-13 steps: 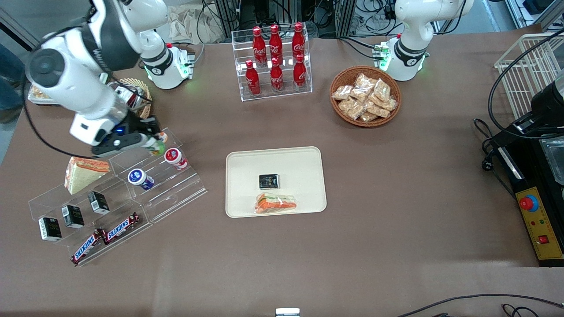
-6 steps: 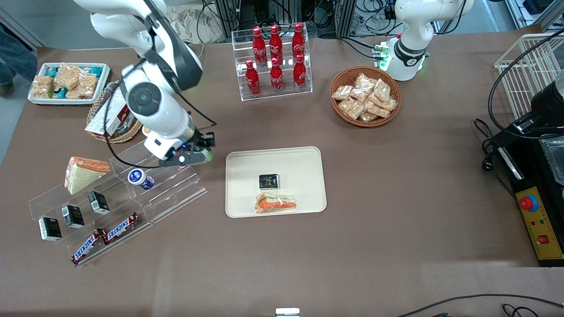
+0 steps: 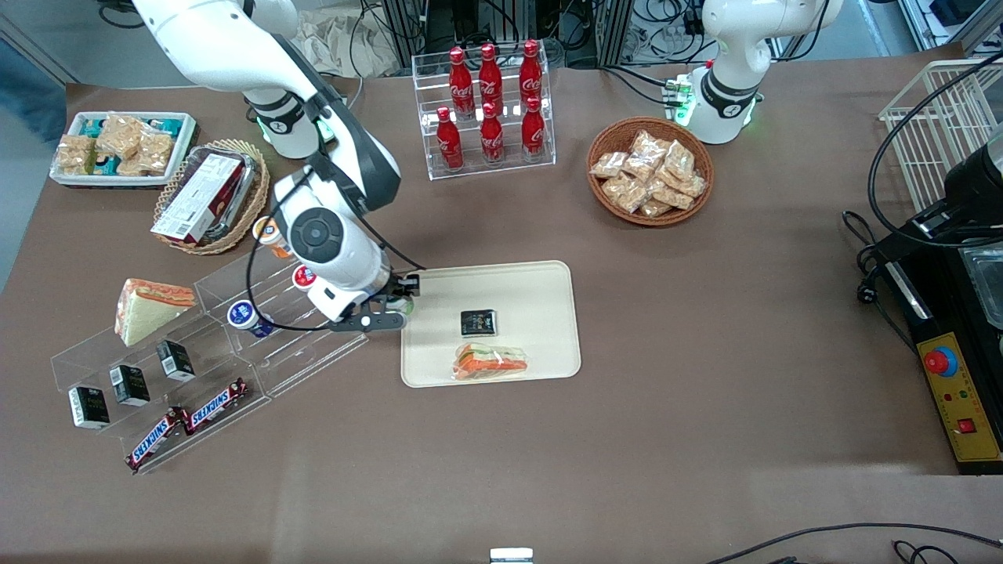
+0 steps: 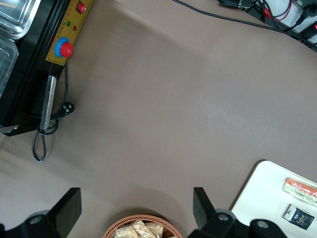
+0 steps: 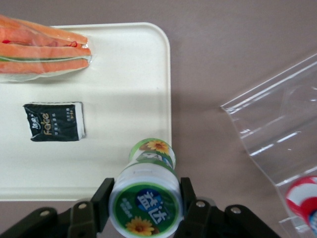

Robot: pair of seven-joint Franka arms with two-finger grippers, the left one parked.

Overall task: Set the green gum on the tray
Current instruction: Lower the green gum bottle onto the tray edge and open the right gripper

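My gripper [image 3: 401,301] [image 5: 145,201] is shut on the green gum [image 5: 146,194], a small bottle with a white-and-green lid, its fingers [image 5: 102,197] pressed on both sides of the lid. In the front view the bottle shows only as a green sliver [image 3: 404,302] at the fingertips. It hangs over the rim of the cream tray [image 3: 541,278] [image 5: 129,64] at the edge nearest the acrylic shelf. On the tray lie a black packet [image 3: 478,322] [image 5: 53,121] and a wrapped sandwich [image 3: 491,363] [image 5: 44,49].
A tiered acrylic shelf [image 3: 298,345] [image 5: 277,129] beside the tray holds orange-lidded [image 3: 269,230], red-lidded [image 3: 304,276] [image 5: 303,196] and blue-lidded [image 3: 244,314] gum bottles, a sandwich [image 3: 149,307], black packets and Snickers bars. Cola bottles [image 3: 490,102] and wicker baskets [image 3: 650,171] stand farther from the camera.
The arm swung from the shelf's upper tier toward the tray, carrying the green gum; it now hovers at the tray's rim.
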